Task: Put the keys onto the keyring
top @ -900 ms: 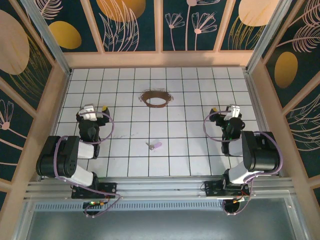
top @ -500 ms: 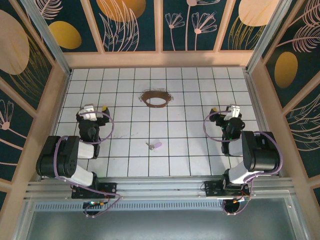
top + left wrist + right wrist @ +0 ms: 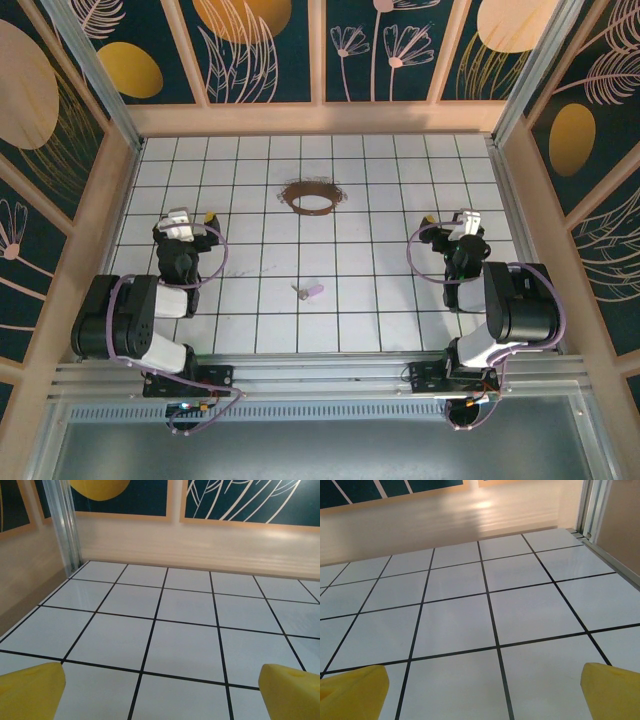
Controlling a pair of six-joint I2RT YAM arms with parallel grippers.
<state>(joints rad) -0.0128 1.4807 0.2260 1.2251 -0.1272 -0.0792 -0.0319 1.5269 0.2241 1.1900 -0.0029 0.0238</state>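
Across the last second almost nothing changes: both arms sit folded back near their bases exactly as they did a moment ago, and neither task piece shifts. The key lies flat on the white tiled tabletop, roughly midway between the two arms and a little toward the near edge. The keyring lies well apart from it, farther back near the middle of the rear rows of tiles.

The left hand hovers above the left side of the tabletop. In its wrist view the left hand is spread wide, its yellow fingertips at the corners of the frame with only bare tiles between them, so it grips nothing. The right hand mirrors this on the right side, and in its own wrist view the right hand is just as wide open and empty.

For the task, this stillness suggests the job has not properly begun: the key is untouched, the ring is untouched, and a reach toward one of them seems the likely first step
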